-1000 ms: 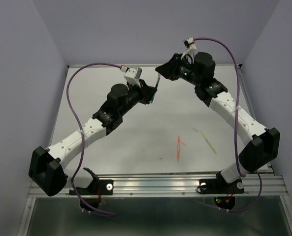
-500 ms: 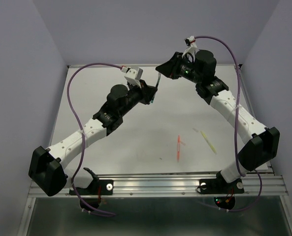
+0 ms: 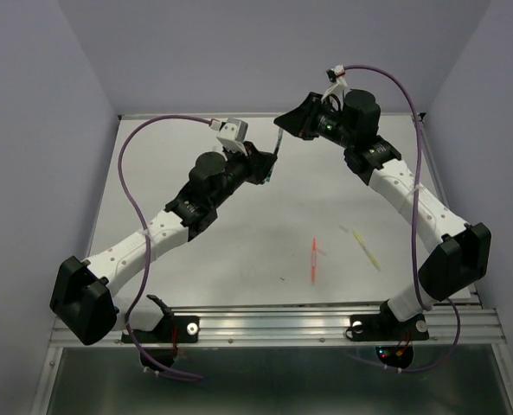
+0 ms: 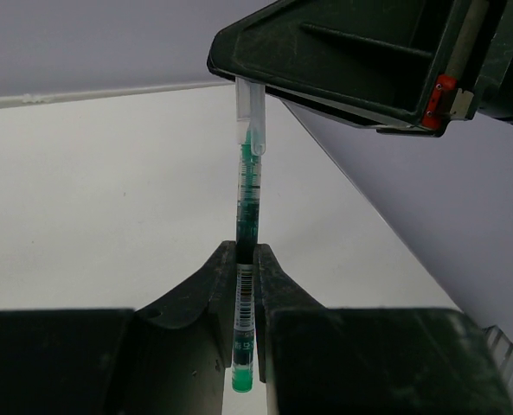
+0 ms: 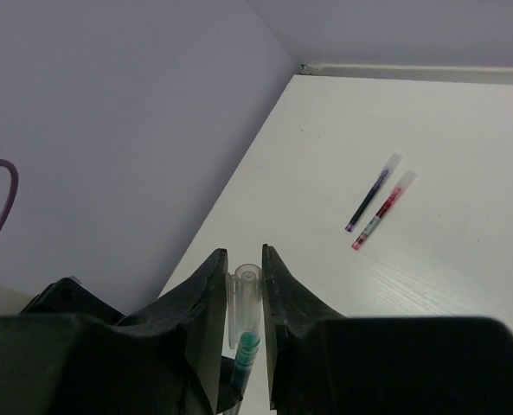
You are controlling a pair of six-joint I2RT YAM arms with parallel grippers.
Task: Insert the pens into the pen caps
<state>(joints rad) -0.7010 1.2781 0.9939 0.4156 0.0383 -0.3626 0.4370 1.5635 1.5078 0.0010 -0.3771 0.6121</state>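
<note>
A thin green pen [image 4: 247, 199] is pinched in my left gripper [image 4: 246, 255], which is shut on its barrel, with the green end poking out behind the jaws. Its front end sits inside a clear pen cap [image 5: 243, 298] that my right gripper [image 5: 245, 264] is shut on. From above, the two grippers meet at the back middle of the table, the left gripper [image 3: 269, 164] below the right gripper [image 3: 284, 123] and the green pen [image 3: 275, 149] bridging them. The pen cap [image 4: 252, 121] hangs from the right fingers [image 4: 325, 52].
A dark blue pen [image 5: 373, 192] and a dark red pen [image 5: 383, 210] lie side by side on the white table [image 5: 464, 156], each capped. An orange pen [image 3: 313, 259] and a pale yellow pen [image 3: 368, 250] lie near the front right, with a faint pale cap [image 3: 343, 229] beside them.
Both wrists have shifted only very slightly. The green pen and the cap stay gripped and joined as before.
</note>
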